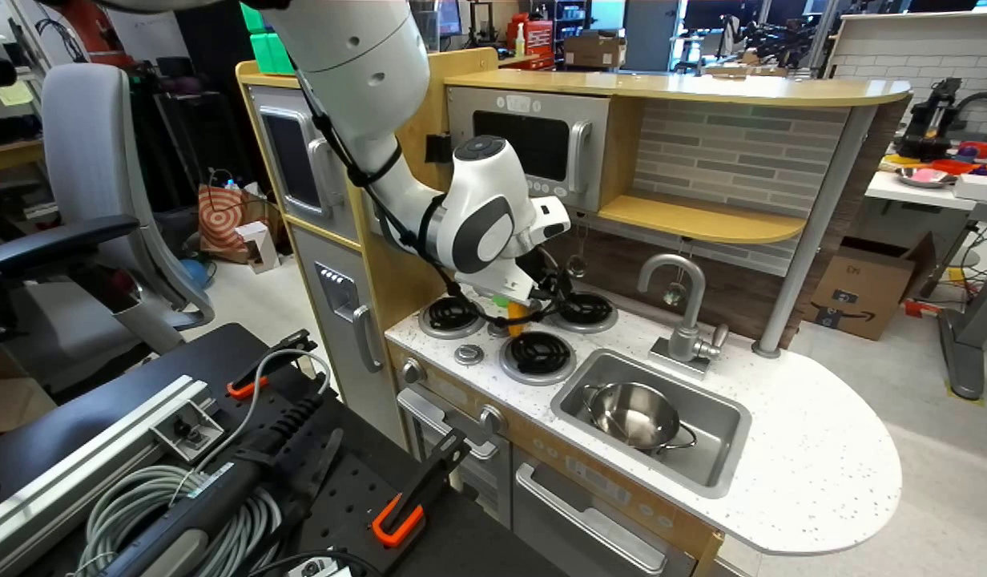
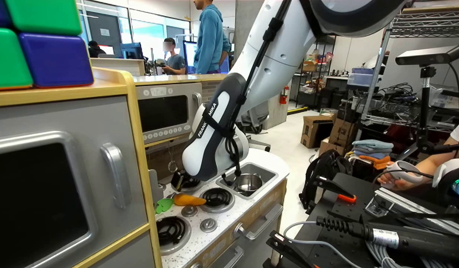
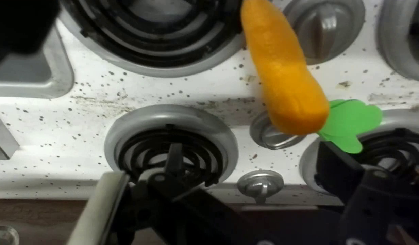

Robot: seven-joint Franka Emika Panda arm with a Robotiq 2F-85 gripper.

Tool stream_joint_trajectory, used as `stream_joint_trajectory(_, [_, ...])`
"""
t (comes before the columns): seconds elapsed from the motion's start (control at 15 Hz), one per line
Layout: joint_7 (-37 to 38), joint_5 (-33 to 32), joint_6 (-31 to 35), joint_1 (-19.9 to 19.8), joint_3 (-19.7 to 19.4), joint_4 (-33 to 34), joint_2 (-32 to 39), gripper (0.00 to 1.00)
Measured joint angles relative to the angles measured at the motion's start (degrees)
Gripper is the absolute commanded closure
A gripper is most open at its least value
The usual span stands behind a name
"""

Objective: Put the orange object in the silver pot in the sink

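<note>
The orange object is a toy carrot with a flat green leaf top, lying on its side on the play-kitchen stovetop. Its tip reaches the rim of the near right coil burner; its thick end partly covers a control knob in the wrist view, though whether it leans on that knob I cannot tell.

The gripper hangs above the stove's far side, fingers spread apart with nothing between them. The gap looks wider than the carrot and set roughly across its length, which I read as readiness for a pinch around the body. One fingertip overlaps the leaf top in the wrist view; contact is unclear.

A black cable is strapped along the arm, presumably to keep it off the work, yet a slack loop crosses in front of the carrot in an exterior view and could snag.

To the right, the two-handled silver pot stands mouth up in the sink, toward its left part, ready to receive. The gooseneck faucet rises at the sink's far edge, so coming in from the left seems easiest.

At near left, a clamp sits on the black worktable, probably for steadiness.
</note>
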Motion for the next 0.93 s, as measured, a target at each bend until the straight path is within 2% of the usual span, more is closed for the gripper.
stream_joint_trajectory(0.33, [0.95,0.0,0.0,-0.7,4.35,1.4,0.0,0.0])
stream_joint_trajectory(0.67, [2.16,0.0,-0.85,-0.83,5.0,1.34,1.18,0.0])
stream_joint_trajectory(0.73, [2.34,0.0,-1.04,-0.87,5.03,1.32,1.67,0.03])
stream_joint_trajectory(0.8, [2.55,0.0,-1.27,-0.9,5.03,1.29,2.23,0.26])
stream_joint_trajectory(0.93, [2.86,0.0,-1.88,-0.94,5.03,1.28,3.39,0.32])
